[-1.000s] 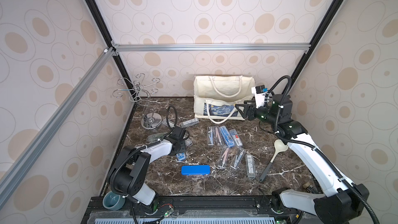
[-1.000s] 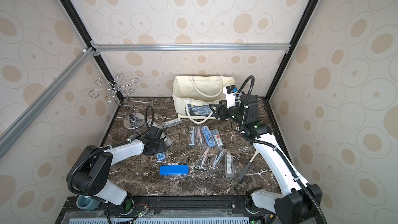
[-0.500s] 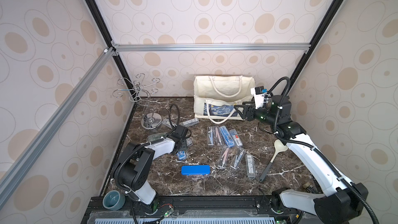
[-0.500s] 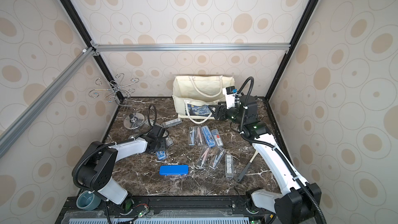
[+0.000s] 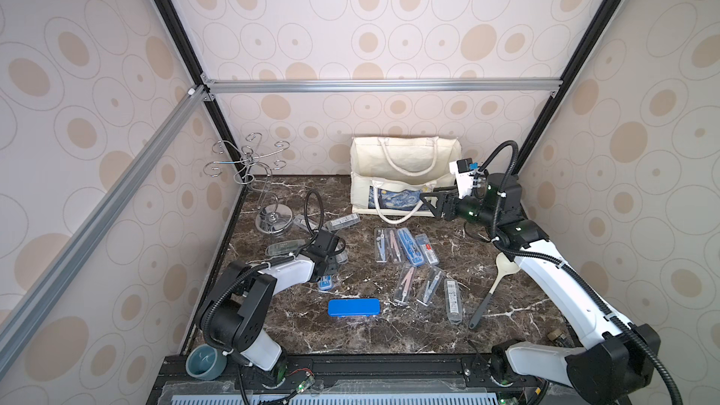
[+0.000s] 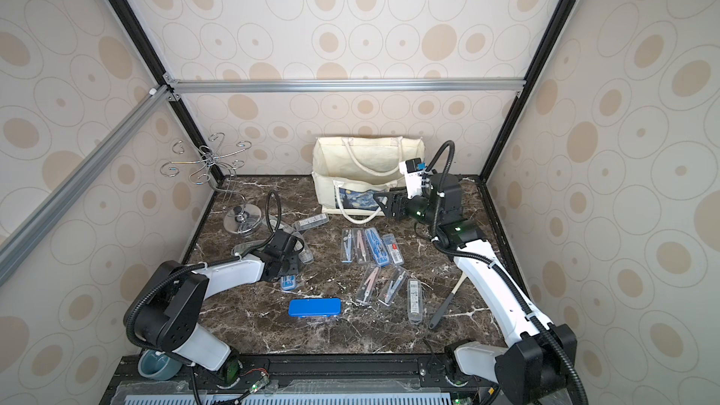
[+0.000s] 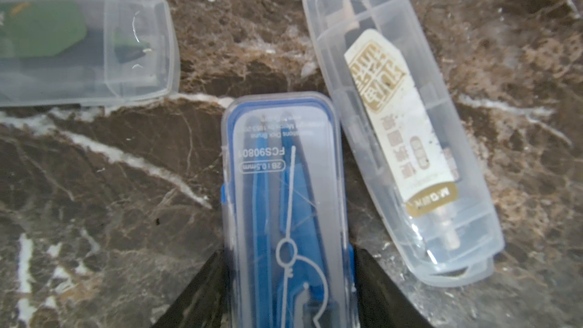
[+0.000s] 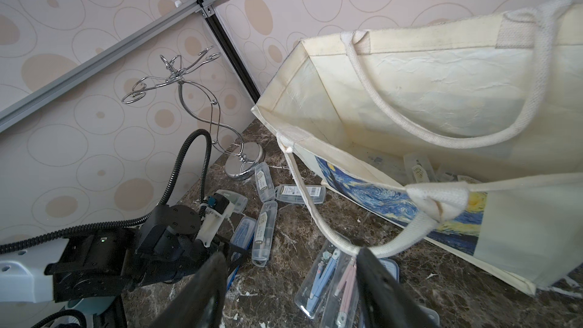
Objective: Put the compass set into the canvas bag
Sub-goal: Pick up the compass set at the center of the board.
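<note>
- Cream canvas bag [image 5: 405, 157] stands open-mouthed at the back of the dark marble surface [image 5: 389, 337]. Its starry print faces forward and one rope handle [image 5: 401, 215] droops down the front.
- Inside the bag, the right wrist view shows at least one clear plastic case [image 8: 418, 168] lying on its floor.
- Blue compass set [image 7: 284, 168], in a clear-lidded case, lies flat on the surface. It is well in front of the bag and off toward the left arm's side.
- Left gripper [image 7: 288, 252] is narrowed to that case's width, with one finger against each long side (the case rests on the marble).
- Gold-labelled clear case [image 7: 400, 140] lies just beside the gripped one, slanted to it.
- Right gripper [image 5: 430, 204] hovers just in front of the bag's printed face, jaws wide and holding nothing. The drooping handle's loop passes by one fingertip [image 8: 362, 257]; whether they touch I cannot tell.
- Between the bag and a blue tin [image 5: 353, 307], several more compass cases [image 5: 403, 245] lie scattered on the surface.
</note>
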Controlling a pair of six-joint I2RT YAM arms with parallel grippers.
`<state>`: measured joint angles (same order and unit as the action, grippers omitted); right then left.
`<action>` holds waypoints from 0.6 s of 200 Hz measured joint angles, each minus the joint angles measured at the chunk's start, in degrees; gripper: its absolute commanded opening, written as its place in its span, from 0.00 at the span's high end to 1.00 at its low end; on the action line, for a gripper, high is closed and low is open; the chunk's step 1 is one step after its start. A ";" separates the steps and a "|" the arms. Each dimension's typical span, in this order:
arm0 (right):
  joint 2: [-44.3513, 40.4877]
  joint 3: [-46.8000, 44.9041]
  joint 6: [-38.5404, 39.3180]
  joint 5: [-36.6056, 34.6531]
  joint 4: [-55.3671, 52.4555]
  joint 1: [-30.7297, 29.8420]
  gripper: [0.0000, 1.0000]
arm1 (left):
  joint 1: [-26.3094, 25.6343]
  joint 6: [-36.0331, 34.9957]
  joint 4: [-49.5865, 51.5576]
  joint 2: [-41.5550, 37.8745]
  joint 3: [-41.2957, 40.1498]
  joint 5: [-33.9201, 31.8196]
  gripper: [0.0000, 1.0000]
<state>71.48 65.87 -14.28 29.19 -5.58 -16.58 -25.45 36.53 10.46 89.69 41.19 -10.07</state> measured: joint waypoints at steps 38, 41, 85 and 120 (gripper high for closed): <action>0.76 0.00 -0.28 1.22 0.00 -0.11 0.33 | -0.04 -0.46 -1.66 -2.82 -2.93 1.09 0.40; 0.81 -0.02 -0.28 1.31 0.00 -0.15 0.33 | -0.04 -0.48 -1.79 -3.10 -3.17 1.16 0.40; 1.42 -0.11 0.52 2.16 -0.52 -2.69 0.34 | -0.20 -1.88 -3.19 -7.13 -5.97 3.04 0.41; 3.21 -0.11 1.86 2.78 -1.31 -6.86 0.34 | -0.52 -4.00 -6.84 -11.61 -7.41 4.39 0.42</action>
<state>74.70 65.76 -12.43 31.97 -6.90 -23.44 -25.98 32.53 3.62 78.08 33.78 -5.67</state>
